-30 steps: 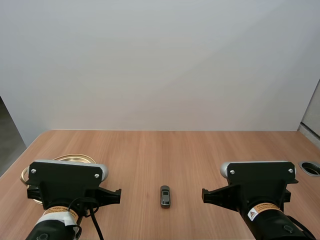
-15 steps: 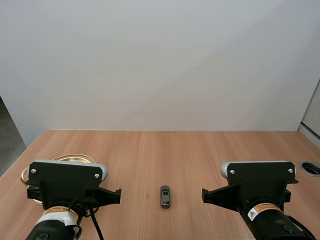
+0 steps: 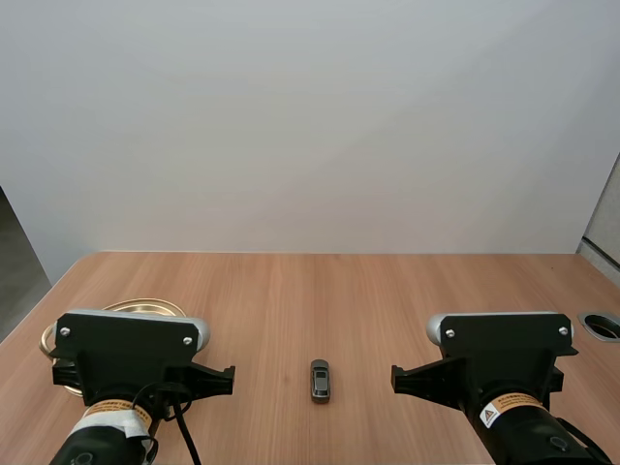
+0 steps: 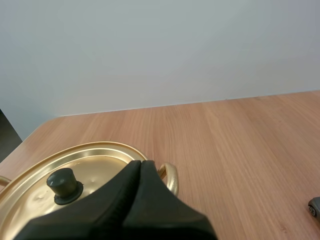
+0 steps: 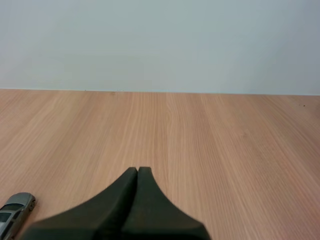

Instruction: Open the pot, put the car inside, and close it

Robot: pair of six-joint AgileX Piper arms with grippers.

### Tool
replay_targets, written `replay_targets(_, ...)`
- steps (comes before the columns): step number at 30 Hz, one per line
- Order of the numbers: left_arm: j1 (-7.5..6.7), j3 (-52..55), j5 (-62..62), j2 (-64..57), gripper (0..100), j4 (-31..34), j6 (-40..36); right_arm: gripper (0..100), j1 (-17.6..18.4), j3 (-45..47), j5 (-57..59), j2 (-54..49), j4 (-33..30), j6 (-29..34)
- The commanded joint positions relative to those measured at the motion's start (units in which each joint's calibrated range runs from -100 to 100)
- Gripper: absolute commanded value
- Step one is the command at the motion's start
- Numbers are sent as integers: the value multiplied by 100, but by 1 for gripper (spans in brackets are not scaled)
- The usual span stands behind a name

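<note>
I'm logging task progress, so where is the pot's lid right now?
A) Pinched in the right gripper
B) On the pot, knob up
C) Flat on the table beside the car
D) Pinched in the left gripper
B: in the left wrist view the gold lid sits on the pot with its dark knob upward, and the left gripper is shut on nothing.

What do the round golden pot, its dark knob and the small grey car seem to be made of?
The round golden pot looks like thin metal, gold-coloured and shiny: its surface reflects the light. The dark knob seems matte plastic, showing no shine. The small grey car has a glossy body, perhaps painted metal or plastic; I cannot tell which.
</note>
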Motion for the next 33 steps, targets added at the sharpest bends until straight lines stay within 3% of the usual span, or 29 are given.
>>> replay_targets(1,-3,0,1,0,0,1,3,0,2,0,2,0,1,3)
replay_targets(28,4,0,4,0,0,-10,3,0,18,0,2,0,265,3)
replay_targets(33,4,0,4,0,0,-10,3,0,27,0,2,0,-137,3)
